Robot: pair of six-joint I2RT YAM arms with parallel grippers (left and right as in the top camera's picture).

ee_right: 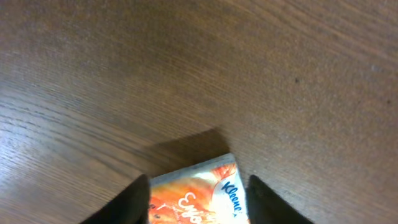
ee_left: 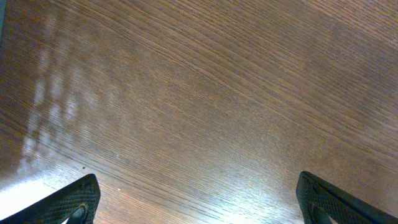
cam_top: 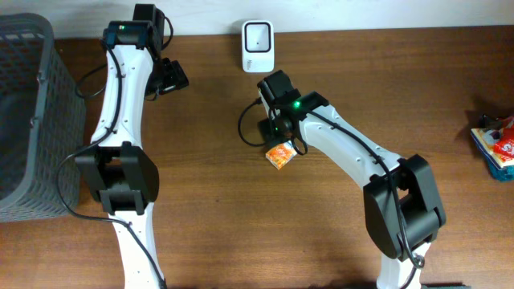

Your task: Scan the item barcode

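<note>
A brown, wood-grained worktop [cam_top: 233,229] is shown. A grey mesh basket [cam_top: 32,120] is set at its left edge, a white scanner [cam_top: 258,46] is placed at the middle of the far edge, and a few colourful packets [cam_top: 498,148] are laid at the right edge.

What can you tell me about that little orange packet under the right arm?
The tissue packet is small, soft-looking and glossy, orange and red with a pale edge bearing the name Kleenex in blue. It sits cornerwise over the wooden table, short of the white scanner, casting a shadow. It lies between the two fingers of the right claw; whether they squeeze it is unclear.
</note>
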